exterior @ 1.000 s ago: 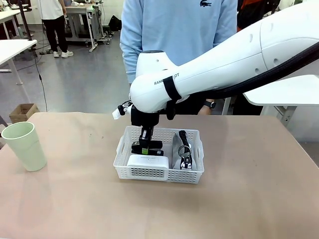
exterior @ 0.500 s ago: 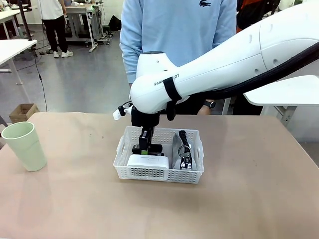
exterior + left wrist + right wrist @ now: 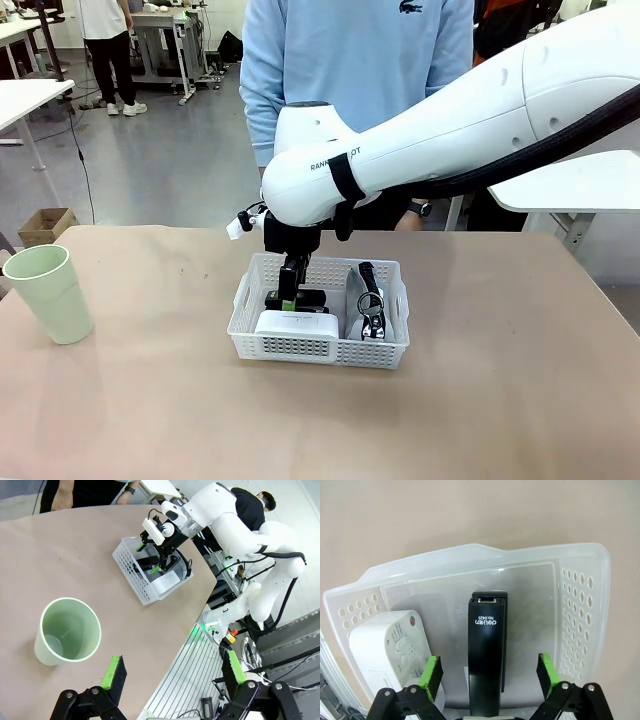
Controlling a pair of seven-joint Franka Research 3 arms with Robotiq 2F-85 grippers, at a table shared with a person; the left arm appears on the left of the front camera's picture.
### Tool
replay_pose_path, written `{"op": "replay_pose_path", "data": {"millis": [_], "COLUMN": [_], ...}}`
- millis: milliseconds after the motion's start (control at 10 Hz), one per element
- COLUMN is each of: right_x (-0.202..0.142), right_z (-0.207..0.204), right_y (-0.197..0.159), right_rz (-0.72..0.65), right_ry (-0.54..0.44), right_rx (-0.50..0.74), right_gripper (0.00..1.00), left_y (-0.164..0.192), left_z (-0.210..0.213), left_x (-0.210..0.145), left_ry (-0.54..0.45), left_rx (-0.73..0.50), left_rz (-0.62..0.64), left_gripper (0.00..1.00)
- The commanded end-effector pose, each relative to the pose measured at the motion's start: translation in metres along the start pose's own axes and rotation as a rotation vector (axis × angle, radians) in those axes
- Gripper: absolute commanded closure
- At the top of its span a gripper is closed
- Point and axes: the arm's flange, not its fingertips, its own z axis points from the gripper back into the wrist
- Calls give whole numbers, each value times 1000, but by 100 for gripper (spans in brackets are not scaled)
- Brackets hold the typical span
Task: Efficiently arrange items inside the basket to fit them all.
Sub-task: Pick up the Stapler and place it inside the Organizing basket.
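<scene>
Basket [image 3: 318, 347]: perforated white plastic, rectangular.

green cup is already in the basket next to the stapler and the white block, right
Not quite. The green cup is not in the basket; the front view shows it standing on the table, off to the basket's left. The stapler and the white block are inside the basket.

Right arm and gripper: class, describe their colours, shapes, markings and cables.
The right arm is glossy white and rounded, with a black band and small dark lettering near the wrist and a thick black cable along its upper part. The right gripper is black, its jaws tipped with green pads.
</scene>
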Motion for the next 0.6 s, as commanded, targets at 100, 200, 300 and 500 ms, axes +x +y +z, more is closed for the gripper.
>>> {"op": "replay_pose_path", "data": {"millis": [100,200,300,500], "right_x": [-19,-38,-67,-151], "right_z": [19,40,66,117], "right_y": [13,20,25,20], "right_rz": [-5,-17,-52,-192], "right_ry": [-34,-55,-81,-261], "right_rx": [-28,-6,30,115], "right_gripper": [0,0,0,0], "left_y": [-2,-2,-2,-2], "left_z": [-1,-1,-1,-1], "left_x": [-2,-2,-2,-2], "left_ry": [8,8,8,8], "left_rx": [8,8,8,8], "left_rz": [3,3,3,3], "left_gripper": [0,0,0,0]}}
